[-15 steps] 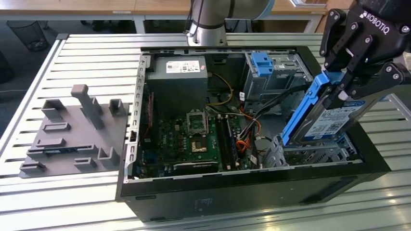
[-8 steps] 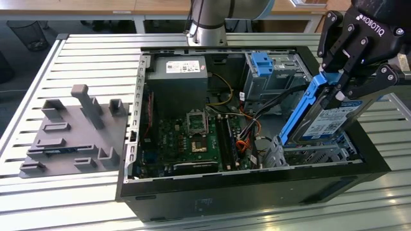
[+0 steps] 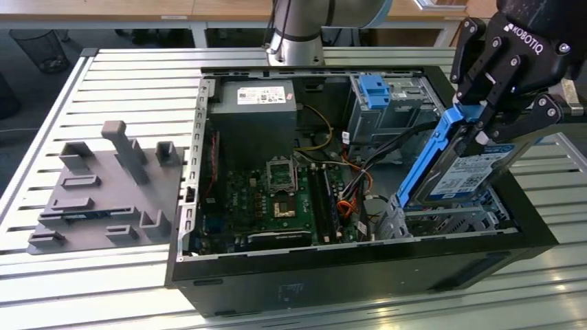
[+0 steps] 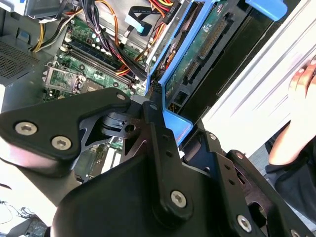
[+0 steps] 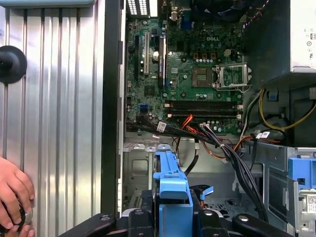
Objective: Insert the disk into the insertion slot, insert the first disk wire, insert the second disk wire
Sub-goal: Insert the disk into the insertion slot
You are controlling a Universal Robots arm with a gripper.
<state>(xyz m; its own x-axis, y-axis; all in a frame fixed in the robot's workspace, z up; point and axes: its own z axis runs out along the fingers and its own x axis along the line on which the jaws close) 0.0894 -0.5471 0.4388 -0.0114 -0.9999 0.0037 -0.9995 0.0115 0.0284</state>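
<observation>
Hand (image 3: pixel 469 127) pinches the disk (image 3: pixel 463 175) near its upper end, closed on the blue frame. In the first wrist view the disk (image 5: pixel 173 197) sits clamped between 2 black fingers. In the exterior view it hangs tilted, label showing, over the case's (image 3: pixel 367 275) 4 o'clock corner. Its lower end is down at the slot (image 3: pixel 454 220); whether they touch I cannot tell. In the second wrist view the disk (image 4: pixel 197 54) shows its green underside. Black cables (image 3: pixel 385 148) run at the disk's 9 o'clock, beside the motherboard (image 3: pixel 275 199). A grey jig (image 3: pixel 101 192) lies on the table (image 3: pixel 119 75) at the case's 9 o'clock. A person's fingers (image 5: pixel 15 190) show against the table slats.
</observation>
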